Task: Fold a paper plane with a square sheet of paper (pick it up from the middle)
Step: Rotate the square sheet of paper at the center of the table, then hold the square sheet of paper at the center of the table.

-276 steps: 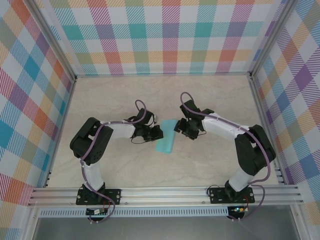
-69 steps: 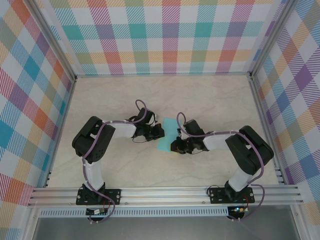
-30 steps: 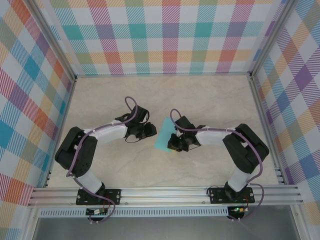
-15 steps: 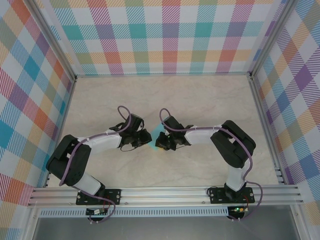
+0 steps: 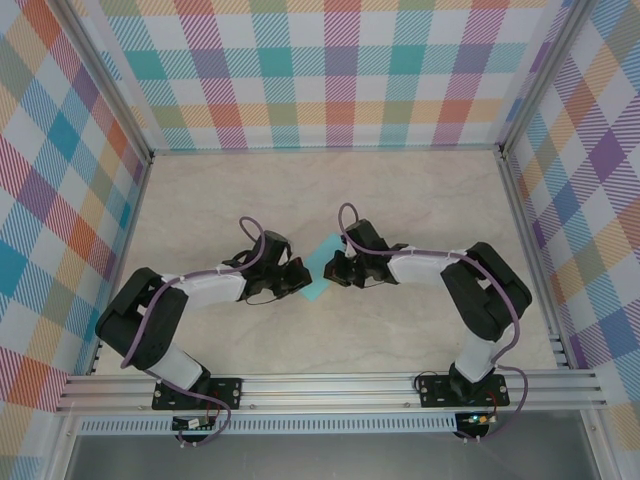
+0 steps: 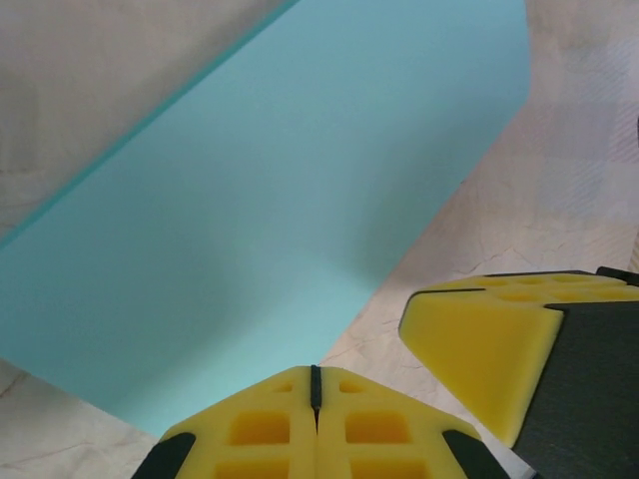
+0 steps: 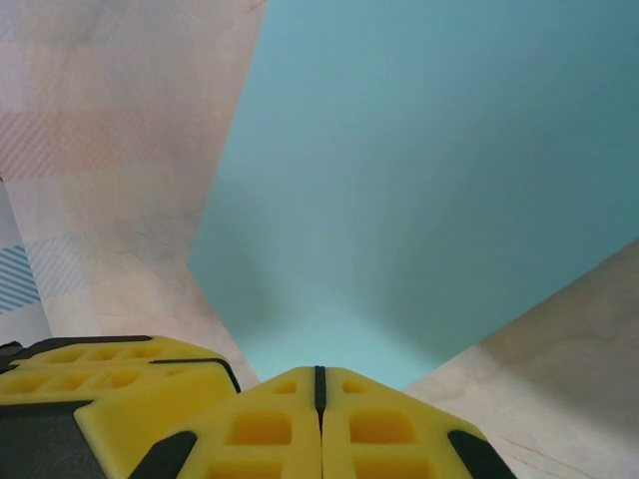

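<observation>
1. From above, the square sheet of paper [image 5: 321, 262] is seen as an oblong turquoise band. Its long axis is tilted from near-left to far-right, and 1 corner is pointed toward the far wall.
2. A pale, marble-patterned table [image 5: 420, 200] is enclosed on 3 sides by checked walls [image 5: 330, 80] in pastel colours. An aluminium rail [image 5: 330, 385] is set along its near edge.
3. The sheet is placed at the middle of the table, between the 2 arms.
4. The left pincer [image 5: 300, 280] is pressed shut on the sheet's left edge, its yellow fingertips [image 6: 270, 424] being met at a thin seam.
5. The right pincer [image 5: 334, 272] is likewise clamped on the opposite edge, where the sheet is met at its closed tips [image 7: 319, 389].
6. The 2 pincers are brought near each other, and a finger [image 6: 479, 349] of the right one is seen from the left wrist.
</observation>
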### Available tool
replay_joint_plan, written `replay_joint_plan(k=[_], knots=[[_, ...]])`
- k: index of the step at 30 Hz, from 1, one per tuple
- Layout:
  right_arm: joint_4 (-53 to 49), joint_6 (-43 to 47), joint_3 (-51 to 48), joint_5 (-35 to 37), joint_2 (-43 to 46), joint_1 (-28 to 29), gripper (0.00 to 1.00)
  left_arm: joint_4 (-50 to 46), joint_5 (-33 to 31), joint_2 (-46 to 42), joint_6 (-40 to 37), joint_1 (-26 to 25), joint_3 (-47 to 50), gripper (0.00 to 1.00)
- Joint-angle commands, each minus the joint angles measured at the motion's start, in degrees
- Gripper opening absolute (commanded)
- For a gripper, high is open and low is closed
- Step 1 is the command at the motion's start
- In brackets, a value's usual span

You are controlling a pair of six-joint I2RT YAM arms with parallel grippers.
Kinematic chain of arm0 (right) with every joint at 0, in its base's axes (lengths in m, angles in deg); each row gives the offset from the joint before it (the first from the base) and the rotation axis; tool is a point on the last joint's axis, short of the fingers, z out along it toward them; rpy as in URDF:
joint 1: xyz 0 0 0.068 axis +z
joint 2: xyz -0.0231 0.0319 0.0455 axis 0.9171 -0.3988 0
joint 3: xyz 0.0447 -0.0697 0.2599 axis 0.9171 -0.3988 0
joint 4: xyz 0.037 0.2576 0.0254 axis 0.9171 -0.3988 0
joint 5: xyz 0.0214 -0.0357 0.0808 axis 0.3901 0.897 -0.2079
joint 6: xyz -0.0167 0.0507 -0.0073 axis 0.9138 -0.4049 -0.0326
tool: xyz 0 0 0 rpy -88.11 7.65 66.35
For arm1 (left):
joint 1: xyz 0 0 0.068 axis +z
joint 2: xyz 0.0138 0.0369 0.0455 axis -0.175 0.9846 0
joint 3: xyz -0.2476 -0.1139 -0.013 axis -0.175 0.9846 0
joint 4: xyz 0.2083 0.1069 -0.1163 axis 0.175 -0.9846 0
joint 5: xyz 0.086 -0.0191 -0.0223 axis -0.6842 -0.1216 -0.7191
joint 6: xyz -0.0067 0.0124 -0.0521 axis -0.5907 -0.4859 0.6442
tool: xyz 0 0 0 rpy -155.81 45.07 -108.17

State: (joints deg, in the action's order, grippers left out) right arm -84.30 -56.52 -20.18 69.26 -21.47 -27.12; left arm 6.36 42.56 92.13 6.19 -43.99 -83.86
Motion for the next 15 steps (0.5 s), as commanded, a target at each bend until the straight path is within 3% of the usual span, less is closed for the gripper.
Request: replay_joint_plan(k=[1, 15], knots=[[1.7, 1.7, 2.0, -3.4, -2.7, 0.0, 0.00, 2.3, 1.7, 1.2, 1.5, -1.3, 1.1, 0.00], [2.6, 1.4, 1.7, -4.3, -5.9, 0.0, 0.00, 2.9, 2.5, 5.6, 2.3, -2.4, 1.2, 0.00]])
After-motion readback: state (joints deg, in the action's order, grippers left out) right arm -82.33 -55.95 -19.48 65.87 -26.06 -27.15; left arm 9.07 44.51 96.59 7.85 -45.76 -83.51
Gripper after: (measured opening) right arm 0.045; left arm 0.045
